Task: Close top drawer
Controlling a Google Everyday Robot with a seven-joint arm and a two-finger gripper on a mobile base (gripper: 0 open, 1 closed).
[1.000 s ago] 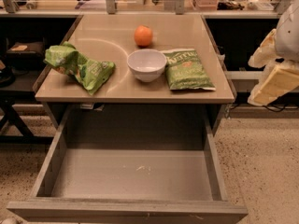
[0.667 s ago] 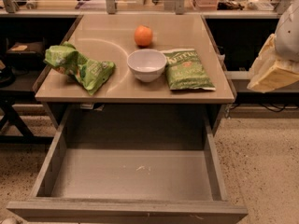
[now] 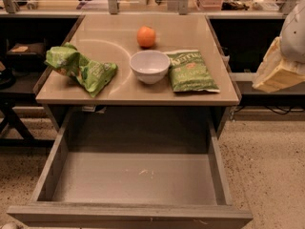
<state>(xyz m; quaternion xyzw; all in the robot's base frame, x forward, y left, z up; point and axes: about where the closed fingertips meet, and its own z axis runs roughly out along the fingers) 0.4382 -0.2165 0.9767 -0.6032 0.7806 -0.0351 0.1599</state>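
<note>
**Drawer position.** The top drawer is pulled far out from under the table. Its flat front runs along the bottom edge of the view. Its grey inside faces up, with a small pale speck near the middle of the drawer floor.

**Gripper position.** The gripper is at the far right edge of the view, well above tabletop height. It is beyond the right edge of the table and touches nothing. It is well apart from the drawer, above and to the right of the drawer's right side wall, and far from the drawer front. The gripper is closed. It has hold of nothing that can be seen.

**Items on the tabletop.**
- A crumpled green bag lies at the left.
- A white bowl stands upright near the middle.
- An orange sits just behind the bowl.
- A flat green chip bag lies just beside the bowl, on its right.

**Path.** The right front corner of the table and the drawer's right side wall lie between the gripper and the drawer's inside. A speckled floor lies to the right of the drawer.
</note>
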